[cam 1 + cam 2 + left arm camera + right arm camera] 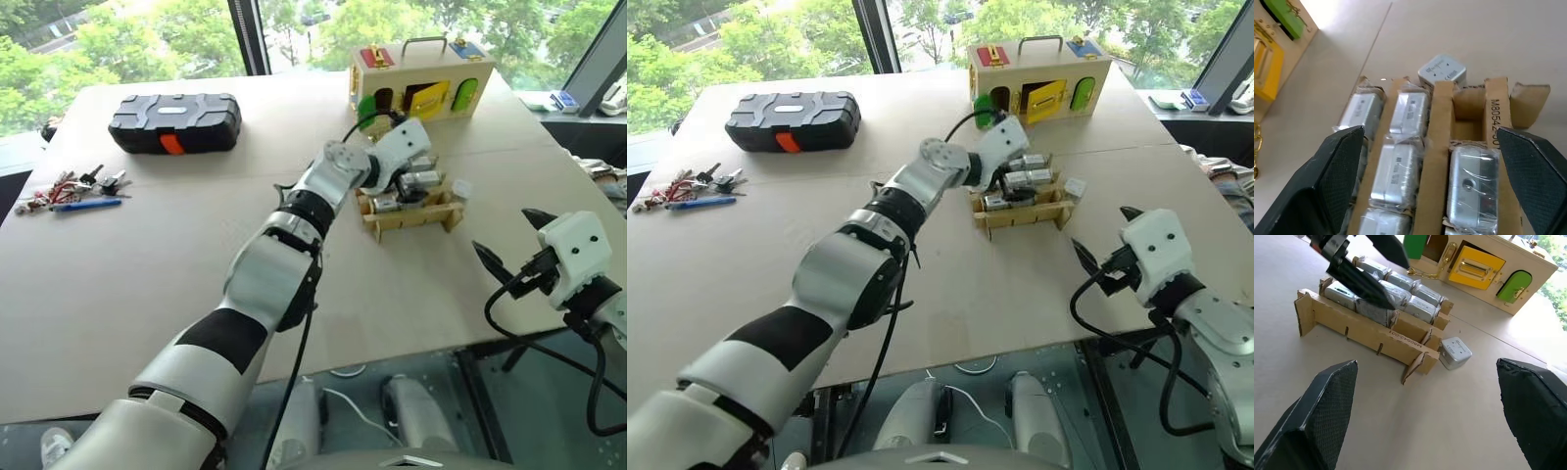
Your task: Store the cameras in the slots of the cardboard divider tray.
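Note:
The cardboard divider tray [411, 217] lies on the table's right half, just in front of a wooden box. Several plastic-wrapped silver cameras [1400, 169] fill its slots. The corner slot [1466, 122] beside the loose camera looks empty. That loose camera [460, 188] sits on the table near the tray's front right corner, also seen in the right wrist view [1455, 352]. My left gripper [392, 181] hovers open over the tray, its fingers [1337, 176] straddling the rows, holding nothing. My right gripper [509, 235] hangs open and empty near the table's right front edge, pointing toward the tray.
A wooden box with colourful doors [421, 83] stands right behind the tray. A black case [174, 122] sits at the back left. Keys and a blue pen [93, 205] lie at the far left. The table's front edge [392, 352] runs close below my right gripper.

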